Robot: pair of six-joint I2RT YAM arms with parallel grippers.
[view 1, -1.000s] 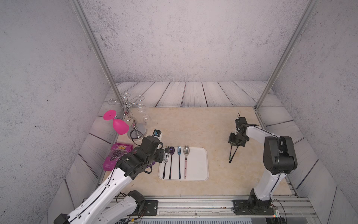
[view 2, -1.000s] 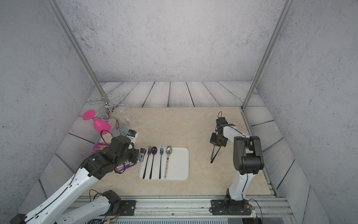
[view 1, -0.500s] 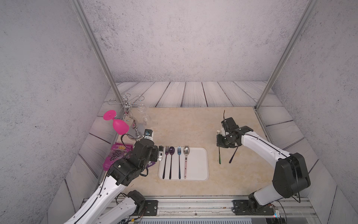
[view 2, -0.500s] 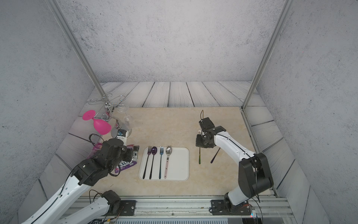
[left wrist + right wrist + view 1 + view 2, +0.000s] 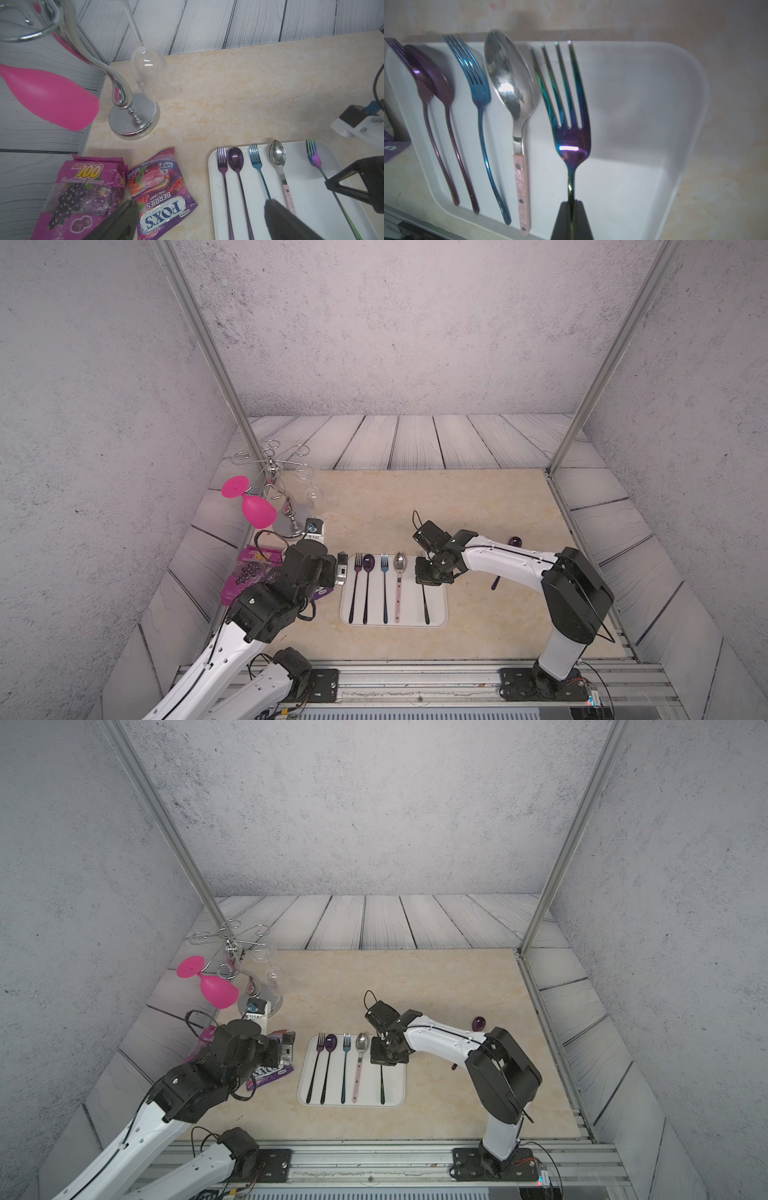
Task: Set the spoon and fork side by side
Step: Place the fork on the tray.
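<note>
On the beige marble-pattern worktop (image 5: 498,506) lies a white rectangular plastic tray (image 5: 436,608). Four pieces of cutlery lie on it in a parallel row, heads toward the back wall. From the left there is a purple metal fork (image 5: 354,591), just beside it a purple metal spoon (image 5: 366,593), then a blue metal fork (image 5: 385,591), then a silver spoon with a pink speckled handle (image 5: 398,591).

To the right of this silver spoon, the right claw (image 5: 571,207) is closed on the thin handle of a rainbow-coloured metal fork (image 5: 572,145), a little below its head. This fork is over the free right part of the tray, parallel to the others, with its tines near the bowl of the silver spoon. Whether it touches the tray floor, I cannot tell.

A second dark purple spoon (image 5: 514,540) lies on the bare worktop, well apart from the tray on the right side, and the right arm hides its middle.

The left claw (image 5: 199,207) stands wide open and holds nothing. It is just beside the left edge of the tray, above a purple Fox's berries candy bag (image 5: 160,193) and a pink grape gummy bag (image 5: 83,187). Behind the bags stands a chrome wire glass holder (image 5: 133,120), and a pink plastic wine glass (image 5: 47,93) and a clear wine glass (image 5: 147,68) hang on it upside down.
</note>
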